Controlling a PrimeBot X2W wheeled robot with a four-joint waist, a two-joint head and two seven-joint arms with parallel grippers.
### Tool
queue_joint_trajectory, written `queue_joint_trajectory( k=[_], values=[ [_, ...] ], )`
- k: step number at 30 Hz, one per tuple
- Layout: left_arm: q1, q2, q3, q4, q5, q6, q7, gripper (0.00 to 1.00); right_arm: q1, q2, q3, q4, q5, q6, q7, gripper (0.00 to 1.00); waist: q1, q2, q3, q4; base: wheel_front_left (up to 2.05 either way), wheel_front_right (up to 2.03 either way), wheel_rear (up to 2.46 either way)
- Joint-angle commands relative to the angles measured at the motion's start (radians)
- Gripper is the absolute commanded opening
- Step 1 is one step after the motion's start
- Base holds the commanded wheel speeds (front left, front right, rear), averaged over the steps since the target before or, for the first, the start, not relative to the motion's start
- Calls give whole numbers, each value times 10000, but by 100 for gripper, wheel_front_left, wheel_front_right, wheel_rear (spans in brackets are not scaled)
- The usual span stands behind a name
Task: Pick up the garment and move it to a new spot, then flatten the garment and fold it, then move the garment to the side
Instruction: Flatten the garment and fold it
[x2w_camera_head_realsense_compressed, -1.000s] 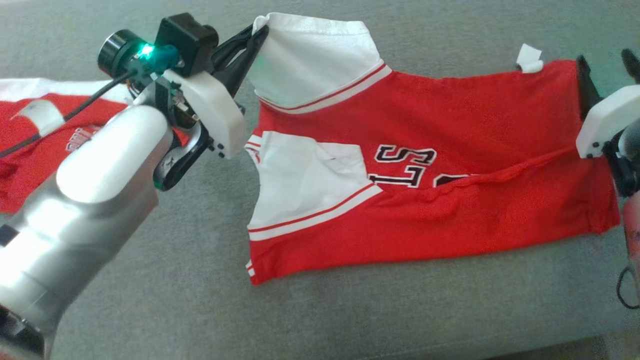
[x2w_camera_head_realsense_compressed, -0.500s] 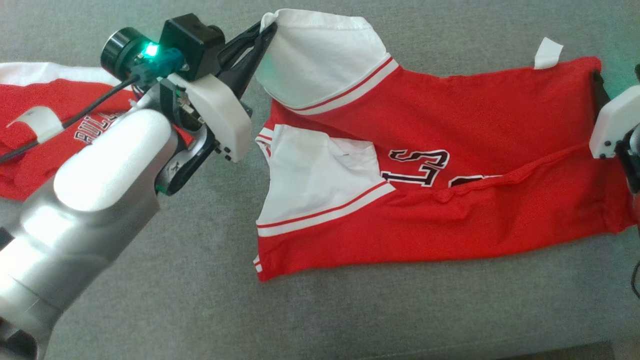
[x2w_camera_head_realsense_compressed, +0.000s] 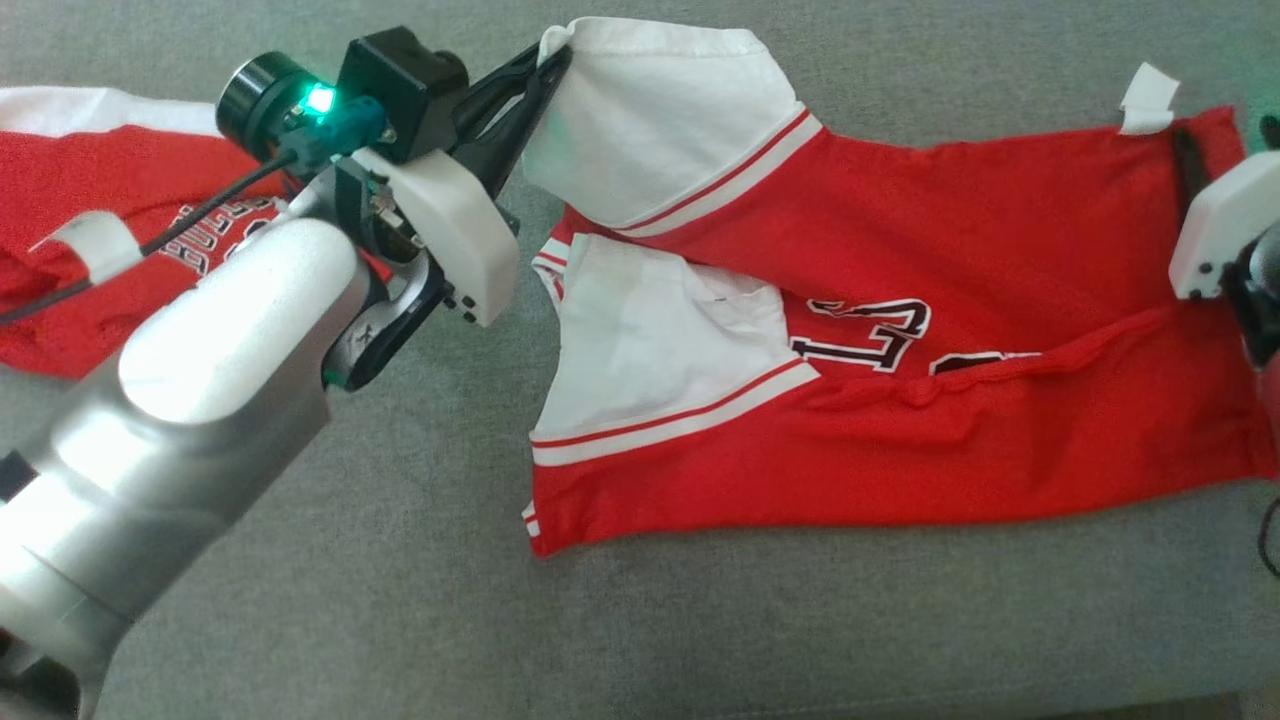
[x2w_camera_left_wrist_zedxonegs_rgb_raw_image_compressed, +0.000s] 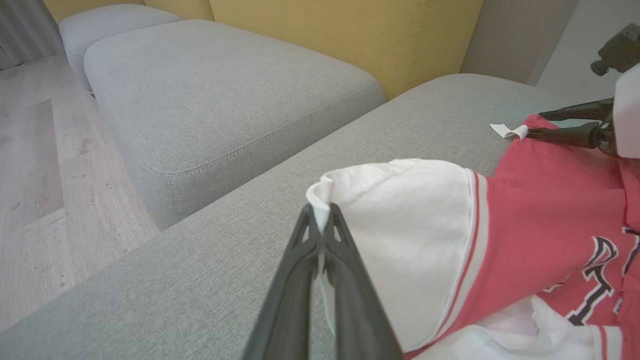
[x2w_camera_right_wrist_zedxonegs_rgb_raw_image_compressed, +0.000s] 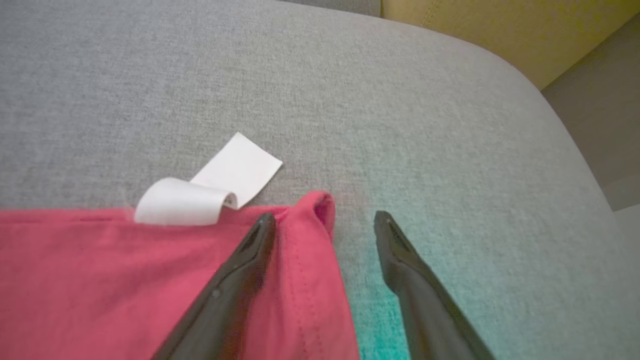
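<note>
One red jersey (x2w_camera_head_realsense_compressed: 900, 400) with white sleeves is what you've got, spread lengthwise across the grey sofa cushion (x2w_camera_head_realsense_compressed: 400, 600). It's mostly flat, with a long crease running through the red body and part of the black-and-white lettering tucked under that fold. The far white sleeve (x2w_camera_head_realsense_compressed: 660, 110) is lifted off the cushion, because your left gripper (x2w_camera_left_wrist_zedxonegs_rgb_raw_image_compressed: 320, 212) has its two dark fingers pressed together on the sleeve's edge, with a sliver of white cloth showing between them. The near sleeve lies flat on the body.

Over at the hem end, your right gripper (x2w_camera_right_wrist_zedxonegs_rgb_raw_image_compressed: 325, 220) has its fingers spread wide. One finger (x2w_camera_right_wrist_zedxonegs_rgb_raw_image_compressed: 235, 280) lies over the red cloth just inside the corner of the hem, the other sits over bare cushion beside it, and the curled corner of the hem is between the two. Can't tell if either finger is actually pressing down. A small white tag (x2w_camera_right_wrist_zedxonegs_rgb_raw_image_compressed: 210, 192) curls up off the hem edge right next to that inner finger.

Further out, a second red jersey (x2w_camera_head_realsense_compressed: 80, 200) lies crumpled on the cushion behind your left arm, well apart from the first. Past the sofa there's a yellow backrest (x2w_camera_left_wrist_zedxonegs_rgb_raw_image_compressed: 350, 35), a grey ottoman (x2w_camera_left_wrist_zedxonegs_rgb_raw_image_compressed: 210, 85) and wood flooring (x2w_camera_left_wrist_zedxonegs_rgb_raw_image_compressed: 35, 175).
</note>
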Motion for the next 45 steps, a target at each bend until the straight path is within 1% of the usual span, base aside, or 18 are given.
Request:
queue_joint_trajectory(
  k=[1,4,5,6,7,11,17,21,25,31,37,38,42,45],
  values=[
    [-584,237,395,-228,111,77,25,0,-147,5,252,-103,66,-7,-9,100,0,0,41,37,0,0,0],
    [-638,200,354,-174,142,75,37,0,-206,2,543,189,187,-7,117,100,0,0,96,95,0,0,0],
    [-649,184,344,-147,146,74,35,0,-212,10,660,295,244,-7,184,98,0,0,104,113,0,0,0],
    [-657,167,339,-113,143,74,28,0,-212,23,785,393,310,-7,249,56,0,0,104,127,0,0,0],
    [-662,152,337,-71,137,74,17,0,-212,31,914,474,383,-7,296,0,0,0,96,136,0,0,0],
    [-661,160,326,142,161,98,-64,0,-313,5,1200,608,766,-7,211,0,0,0,11,88,0,0,0],
    [-776,285,473,631,91,119,-179,0,-737,-77,1388,460,1320,-7,-211,0,0,0,-99,-141,0,0,0],
    [-1091,321,619,1200,101,108,-275,0,-1143,-43,1394,192,1775,-7,-596,0,0,0,-50,-350,0,0,0],
    [-1638,282,605,1996,375,42,-399,0,-1539,-4,1460,-80,2199,-7,-1066,0,0,0,65,-562,0,0,0],
    [-2685,-79,569,3540,830,-145,-903,0,-2198,102,1492,-259,2594,-7,-1810,0,0,0,195,-822,0,0,0],
    [-3605,-748,635,5031,1264,-63,-2202,0,-2745,223,1413,-111,2653,-7,-2714,0,0,0,231,-922,0,0,0],
    [-3605,-748,635,5031,1264,-63,-2202,0,-2745,223,1413,-111,2653,-7,-2714,0,0,0,231,-922,0,0,0],
    [-3541,-1174,474,5765,1306,-384,-2746,0,-2570,335,1564,124,2699,-7,-2946,0,0,0,66,-892,0,0,0],
    [-3331,-1303,367,6101,1306,-586,-3033,0,-2276,312,1789,231,2841,-7,-3000,0,0,0,-108,-836,0,0,0]
  ],
)
